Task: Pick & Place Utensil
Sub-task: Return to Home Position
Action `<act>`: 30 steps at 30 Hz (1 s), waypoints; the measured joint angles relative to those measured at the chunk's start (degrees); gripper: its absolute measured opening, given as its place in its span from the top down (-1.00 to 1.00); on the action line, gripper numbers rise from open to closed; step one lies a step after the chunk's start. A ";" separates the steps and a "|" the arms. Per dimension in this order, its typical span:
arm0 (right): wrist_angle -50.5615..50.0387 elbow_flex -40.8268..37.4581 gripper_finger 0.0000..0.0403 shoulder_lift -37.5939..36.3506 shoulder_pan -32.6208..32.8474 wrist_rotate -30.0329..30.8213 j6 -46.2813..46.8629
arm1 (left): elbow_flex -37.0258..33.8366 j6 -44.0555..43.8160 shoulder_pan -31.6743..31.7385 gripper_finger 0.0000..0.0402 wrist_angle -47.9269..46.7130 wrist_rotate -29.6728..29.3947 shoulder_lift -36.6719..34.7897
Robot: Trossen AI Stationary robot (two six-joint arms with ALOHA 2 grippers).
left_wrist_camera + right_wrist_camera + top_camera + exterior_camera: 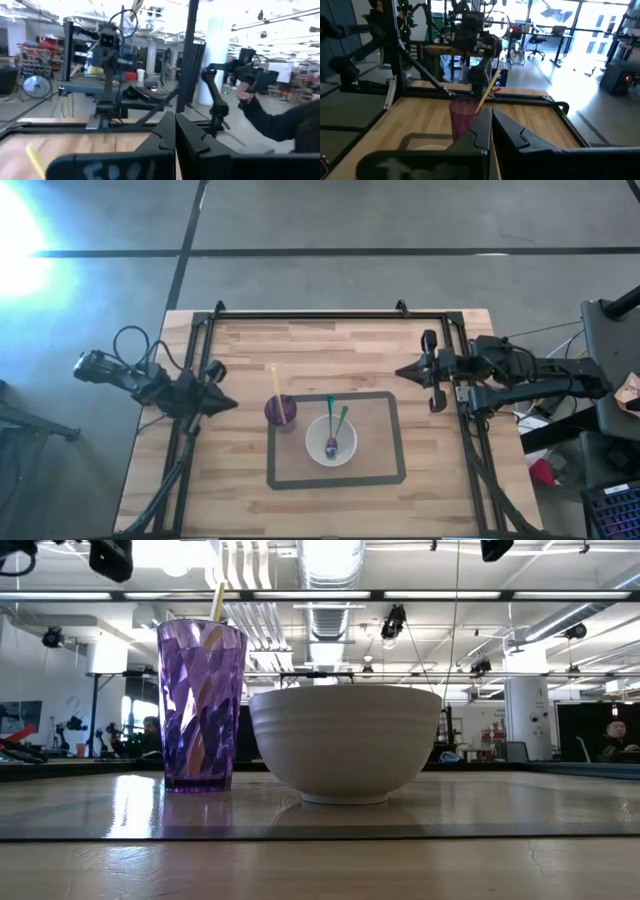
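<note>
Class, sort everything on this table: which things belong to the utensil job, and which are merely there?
Job: purple faceted plastic cup, yellow straw in it; white ribbed bowl holding green spoon and blue fork; left pincer, right pincer, shut, parked either side.
Merely there: clear grey-bordered placemat, wooden table, black metal frame.

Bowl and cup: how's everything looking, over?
Left gripper shut, empty, parked left; right gripper same, right. Green spoon, blue fork in white bowl; yellow straw in purple cup. Nothing in the way.
</note>
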 joint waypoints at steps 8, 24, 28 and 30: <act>0.10 -0.95 0.96 -5.00 -0.07 2.95 -0.22 | -5.46 0.27 4.47 1.00 4.67 -0.02 -3.64; 1.74 -10.90 0.96 -7.27 -0.02 2.95 4.02 | -12.14 -0.36 15.77 1.00 3.88 11.08 -4.31; 7.39 -16.72 0.96 -7.93 -0.02 2.88 5.22 | -13.68 1.12 15.80 1.00 3.94 11.08 -4.80; 9.18 -19.22 0.96 -8.51 -0.02 2.86 5.40 | -14.32 2.11 15.78 1.00 3.87 10.43 -5.39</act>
